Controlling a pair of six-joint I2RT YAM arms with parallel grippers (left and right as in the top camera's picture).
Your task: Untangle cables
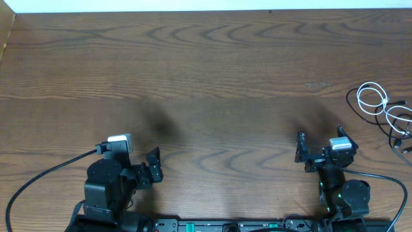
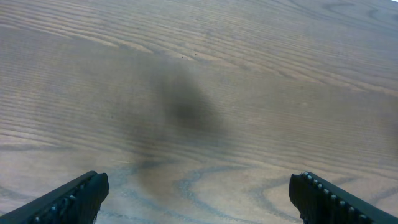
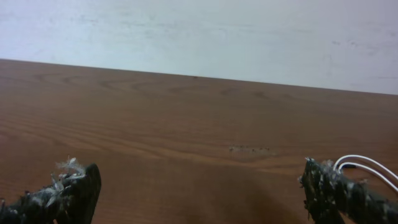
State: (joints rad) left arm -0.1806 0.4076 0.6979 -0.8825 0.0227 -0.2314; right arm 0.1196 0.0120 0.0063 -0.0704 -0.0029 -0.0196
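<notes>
Black left arm (image 1: 103, 183) and right arm (image 1: 351, 193) sit folded low, both jaws wide apart, cables (image 1: 384, 103) untouched.

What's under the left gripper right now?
Under the left gripper, only bare wooden table, darkened by a shadow. No cable; the white cable lies at the far right edge. Table directly beneath the fingers is bare.

no readable txt
no labels, brands, nos. or signs were legible in any view, incl. on the table (image 1: 206, 64) & cables (image 1: 385, 105).
</notes>
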